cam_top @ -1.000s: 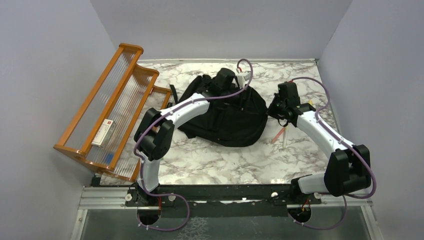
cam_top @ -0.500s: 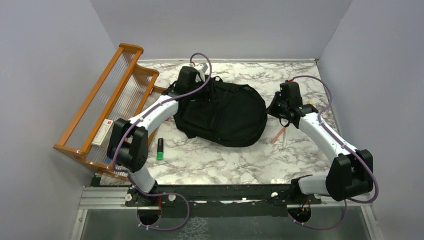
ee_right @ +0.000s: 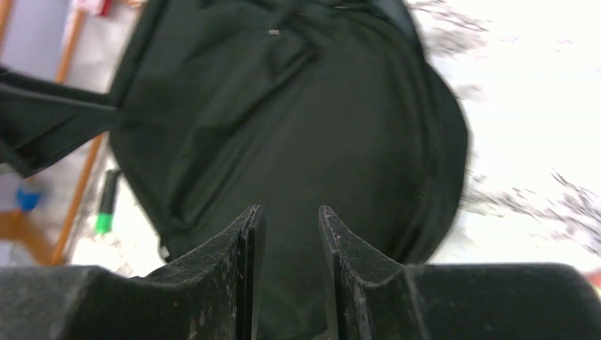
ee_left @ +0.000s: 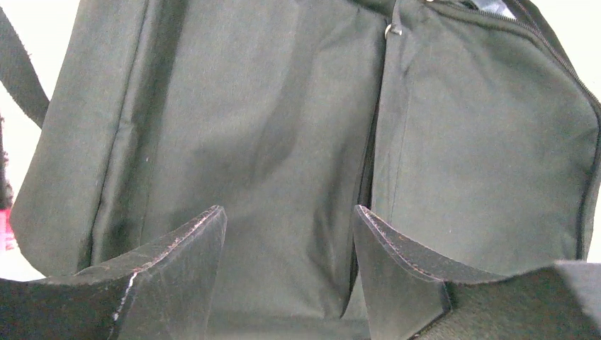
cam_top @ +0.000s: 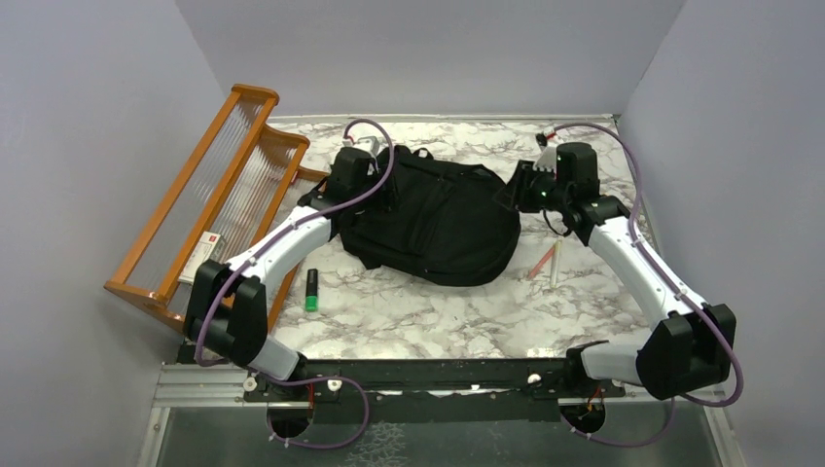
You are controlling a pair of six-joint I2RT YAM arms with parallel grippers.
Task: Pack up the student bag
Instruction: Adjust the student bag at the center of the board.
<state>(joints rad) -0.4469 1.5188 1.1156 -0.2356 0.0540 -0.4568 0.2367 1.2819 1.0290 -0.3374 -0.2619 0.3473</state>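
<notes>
Over worktop, top view, location: student bag [cam_top: 433, 219] lies flat on the worktop [cam_top: 438, 311], just toward 12 o'clock of its centre; wooden rack [cam_top: 233, 195] at 9 o'clock.
Top view, loose stock: green marker [cam_top: 311, 290] at the bag's 7 o'clock, pens [cam_top: 550, 263] at its 4 o'clock, both outside the bag.
Top view, hands: left hand [cam_top: 384, 180] at the bag's 10 o'clock edge, right hand [cam_top: 516, 190] at its 2 o'clock edge.
Top view, hazard: neither hand appears to pin the bag, so a pull from one side would likely drag it. The left forearm passes near the marker and could roll it away.
Top view, change: the left arm lay across the bag and hid the marker a second ago, and has swung out to 10 o'clock. The right hand has shifted from 3 o'clock toward 2. The bag looks much the same.
Left wrist view, state: left hand [ee_left: 287, 212] wide, empty, with bag fabric and a zip line beyond it.
Left wrist view, hazard: closing here would probably pinch loose cloth rather than the zip pull.
Right wrist view, state: right hand [ee_right: 290, 209] narrow, a slim gap showing, nothing visibly held.
Right wrist view, hazard: the picture is blurred, so contact with the fabric cannot be told. A fold could snag.
</notes>
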